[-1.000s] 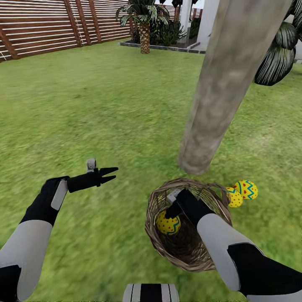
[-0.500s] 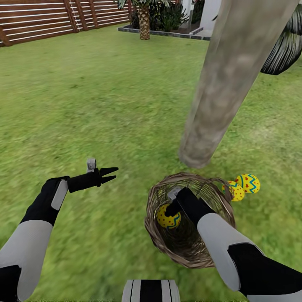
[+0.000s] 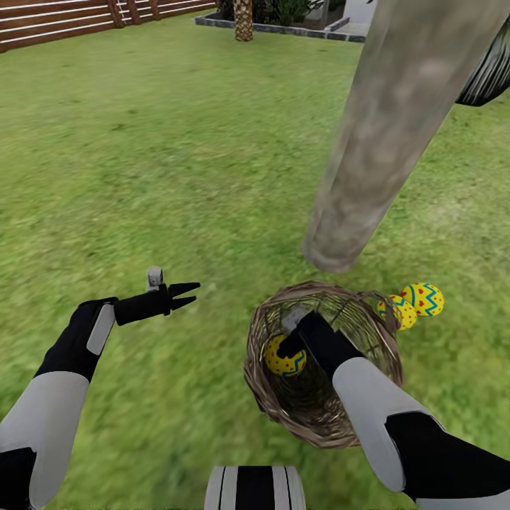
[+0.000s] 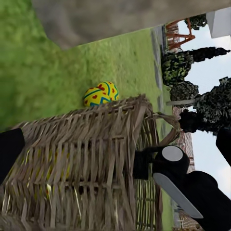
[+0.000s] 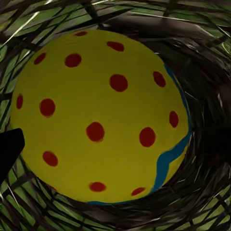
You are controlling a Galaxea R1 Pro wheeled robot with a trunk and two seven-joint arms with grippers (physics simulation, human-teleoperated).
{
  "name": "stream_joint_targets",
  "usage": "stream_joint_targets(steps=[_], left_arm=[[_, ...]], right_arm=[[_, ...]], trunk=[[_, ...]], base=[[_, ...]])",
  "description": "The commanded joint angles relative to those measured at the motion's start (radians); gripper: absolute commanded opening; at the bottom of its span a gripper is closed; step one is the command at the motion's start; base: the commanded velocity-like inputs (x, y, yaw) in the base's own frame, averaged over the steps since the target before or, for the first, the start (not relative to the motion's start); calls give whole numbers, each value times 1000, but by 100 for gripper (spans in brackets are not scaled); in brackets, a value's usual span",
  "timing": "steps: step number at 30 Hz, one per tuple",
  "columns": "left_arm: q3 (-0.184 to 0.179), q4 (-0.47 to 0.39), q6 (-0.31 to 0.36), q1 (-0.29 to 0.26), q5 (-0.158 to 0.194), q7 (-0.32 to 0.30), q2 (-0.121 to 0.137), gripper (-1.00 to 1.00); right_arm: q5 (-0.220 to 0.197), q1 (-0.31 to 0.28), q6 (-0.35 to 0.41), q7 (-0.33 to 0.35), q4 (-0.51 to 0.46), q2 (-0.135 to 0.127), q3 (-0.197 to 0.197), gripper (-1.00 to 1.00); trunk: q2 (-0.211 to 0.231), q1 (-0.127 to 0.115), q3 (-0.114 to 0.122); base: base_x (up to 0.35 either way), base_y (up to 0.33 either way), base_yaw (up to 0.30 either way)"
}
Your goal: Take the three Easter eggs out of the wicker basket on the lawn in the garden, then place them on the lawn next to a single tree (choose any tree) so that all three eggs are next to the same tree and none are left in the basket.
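The right wrist view shows the Easter egg (image 5: 98, 115) close ahead of the right gripper (image 3: 287, 348), inside the wicker basket (image 3: 258, 368); whether that gripper grips it I cannot tell. Beyond the basket, two eggs (image 3: 412, 303) lie on the lawn (image 3: 177, 156) near the tree (image 3: 382, 134). The left gripper (image 3: 185, 294) hovers spread, empty, well apart.

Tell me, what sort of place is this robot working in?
It looks like a garden or backyard: a wide green lawn, a thick pale tree trunk rising from the grass, and a brown slatted wooden fence along the far edge.
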Motion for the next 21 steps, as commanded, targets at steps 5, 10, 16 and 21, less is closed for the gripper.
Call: stream_joint_targets(steps=[5, 10, 16, 21], left_arm=[[1, 0, 5, 0, 0, -3, 1, 100], [1, 0, 5, 0, 0, -4, 2, 100], [2, 0, 5, 0, 0, -5, 2, 100], [2, 1, 6, 0, 0, -5, 2, 100]], right_arm=[[9, 0, 3, 10, 3, 0, 2, 100], [9, 0, 3, 9, 1, 0, 2, 100], [9, 7, 2, 9, -6, 0, 2, 100], [9, 7, 3, 9, -2, 0, 2, -100]], trunk=[[-1, 2, -20], [-3, 4, -39], [-4, 7, -63], [-5, 8, -70]], base=[[0, 0, 0], [0, 0, 0], [0, 0, 0], [0, 0, 0]])
